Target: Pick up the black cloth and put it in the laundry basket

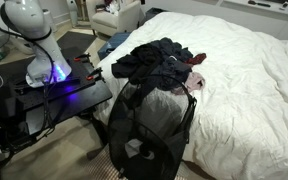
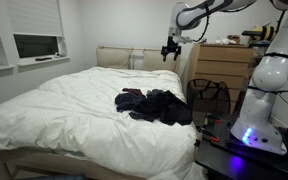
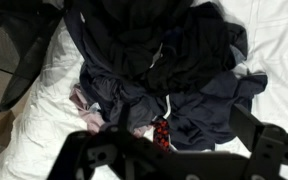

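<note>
A pile of dark clothes lies on the white bed, with the black cloth (image 3: pixel 134 35) on top; the pile shows in both exterior views (image 1: pixel 162 62) (image 2: pixel 154 105). The black mesh laundry basket (image 1: pixel 149 125) stands on the floor against the bed's side, and also shows in an exterior view (image 2: pixel 210 97) and at the wrist view's left edge (image 3: pixel 9 60). My gripper (image 2: pixel 170 47) hangs high above the bed, well clear of the pile. In the wrist view its fingers (image 3: pixel 169 140) are spread wide with nothing between them. It is out of frame in the exterior view with the basket in front.
Navy, grey and red-patterned garments (image 3: pixel 162 133) lie mixed in the pile. The robot base (image 1: pixel 32 40) stands on a dark table (image 1: pixel 59 100) next to the basket. A wooden dresser (image 2: pixel 224 65) stands behind the basket. White bedding (image 2: pixel 64 110) spreads around the pile.
</note>
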Robot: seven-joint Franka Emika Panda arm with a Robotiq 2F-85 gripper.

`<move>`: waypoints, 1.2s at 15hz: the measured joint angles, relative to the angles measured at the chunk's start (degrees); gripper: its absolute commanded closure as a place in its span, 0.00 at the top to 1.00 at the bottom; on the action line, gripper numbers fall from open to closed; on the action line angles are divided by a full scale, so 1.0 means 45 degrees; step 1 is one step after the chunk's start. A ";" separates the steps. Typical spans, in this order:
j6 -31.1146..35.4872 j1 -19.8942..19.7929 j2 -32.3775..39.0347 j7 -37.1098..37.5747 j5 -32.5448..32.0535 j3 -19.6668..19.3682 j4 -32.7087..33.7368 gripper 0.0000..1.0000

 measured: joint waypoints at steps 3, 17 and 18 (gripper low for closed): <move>-0.0127 0.0058 0.0749 -0.0346 0.0004 0.0000 0.0007 1.00; 0.2502 0.0766 0.4574 -0.0338 -0.0111 -0.0041 0.0060 1.00; 0.2885 0.0837 0.4850 -0.0297 -0.0230 -0.0097 0.0066 1.00</move>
